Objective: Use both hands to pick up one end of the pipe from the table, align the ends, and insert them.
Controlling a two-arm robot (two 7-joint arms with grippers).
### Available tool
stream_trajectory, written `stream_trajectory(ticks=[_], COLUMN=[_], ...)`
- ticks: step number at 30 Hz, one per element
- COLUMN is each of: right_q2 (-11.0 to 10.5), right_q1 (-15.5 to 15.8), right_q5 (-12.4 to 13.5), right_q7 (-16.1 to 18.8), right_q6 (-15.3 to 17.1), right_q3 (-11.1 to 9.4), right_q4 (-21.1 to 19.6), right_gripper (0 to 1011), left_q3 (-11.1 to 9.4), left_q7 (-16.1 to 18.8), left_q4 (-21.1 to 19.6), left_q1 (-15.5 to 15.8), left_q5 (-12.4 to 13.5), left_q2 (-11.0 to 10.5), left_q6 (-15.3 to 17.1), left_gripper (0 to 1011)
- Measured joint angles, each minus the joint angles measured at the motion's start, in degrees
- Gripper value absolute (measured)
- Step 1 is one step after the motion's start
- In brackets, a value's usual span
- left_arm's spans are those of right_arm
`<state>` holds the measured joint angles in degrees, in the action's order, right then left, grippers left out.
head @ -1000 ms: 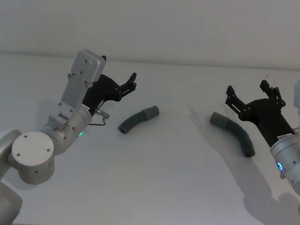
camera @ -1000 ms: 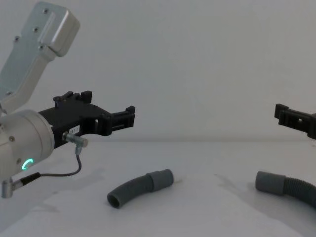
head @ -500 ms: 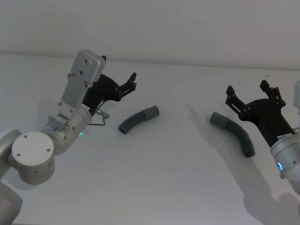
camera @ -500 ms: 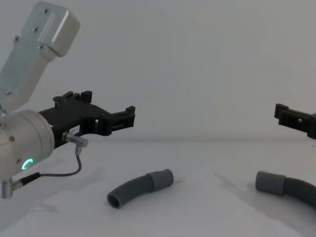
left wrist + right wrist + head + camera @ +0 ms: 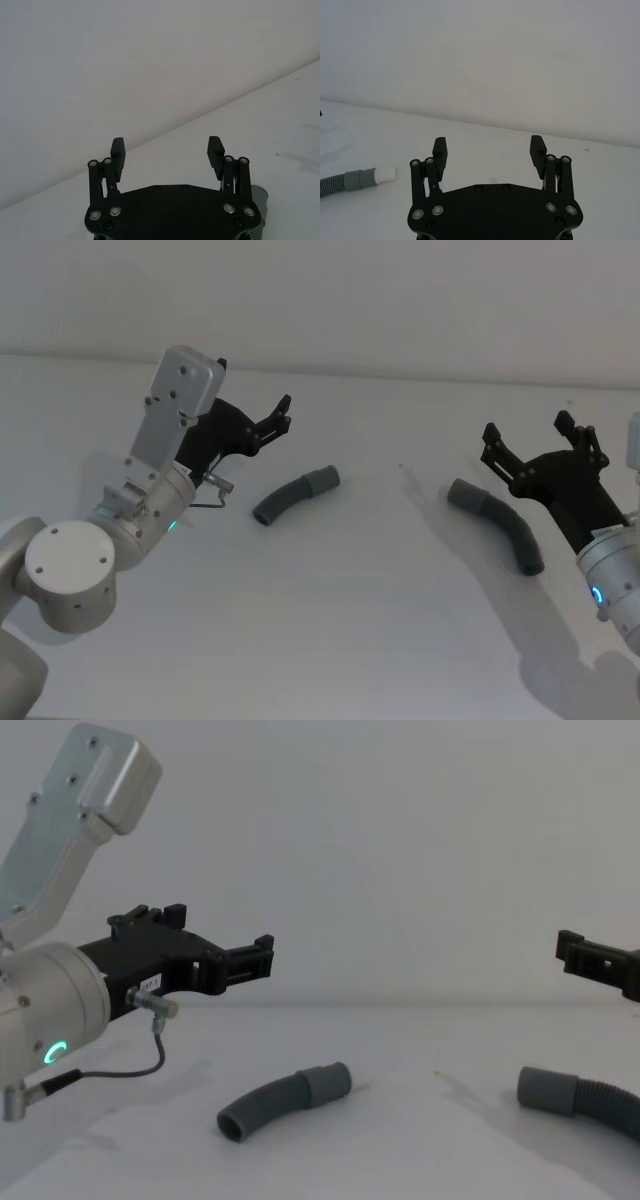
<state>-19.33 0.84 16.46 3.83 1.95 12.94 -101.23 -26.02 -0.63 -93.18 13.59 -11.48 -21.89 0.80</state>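
Observation:
Two grey corrugated pieces of the pipe lie on the white table [image 5: 360, 620]. The short curved piece [image 5: 295, 495] [image 5: 285, 1100] rests left of centre, its smooth cuff at the far end and its dark mouth toward me. The other piece [image 5: 500, 523] [image 5: 580, 1098] lies to the right. My left gripper [image 5: 252, 387] [image 5: 215, 932] [image 5: 167, 147] hovers open above and left of the short piece, holding nothing. Just right of the right piece, my right gripper [image 5: 527, 427] [image 5: 590, 955] [image 5: 489, 146] is raised, open and empty. The right wrist view shows a cuffed end with a white tip [image 5: 385, 174].
A plain pale wall [image 5: 400, 300] rises behind the table's far edge. A thin cable loop [image 5: 150, 1055] hangs from the left wrist. A grey cuff [image 5: 259, 197] peeks out beside the left gripper's body in the left wrist view.

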Motion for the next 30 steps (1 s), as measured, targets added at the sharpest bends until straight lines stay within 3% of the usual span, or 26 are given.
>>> stream_trajectory(ticks=[30], right_q2=[0.0], right_q1=[0.0], right_q5=[0.0], right_q7=[0.0], right_q6=[0.0], right_q3=[0.0], right_q4=[0.0], right_gripper=[1000], left_q3=[0.0], left_q7=[0.0], left_q4=[0.0], left_q1=[0.0], left_q5=[0.0], left_q2=[0.0], left_q6=[0.0], left_gripper=[1001])
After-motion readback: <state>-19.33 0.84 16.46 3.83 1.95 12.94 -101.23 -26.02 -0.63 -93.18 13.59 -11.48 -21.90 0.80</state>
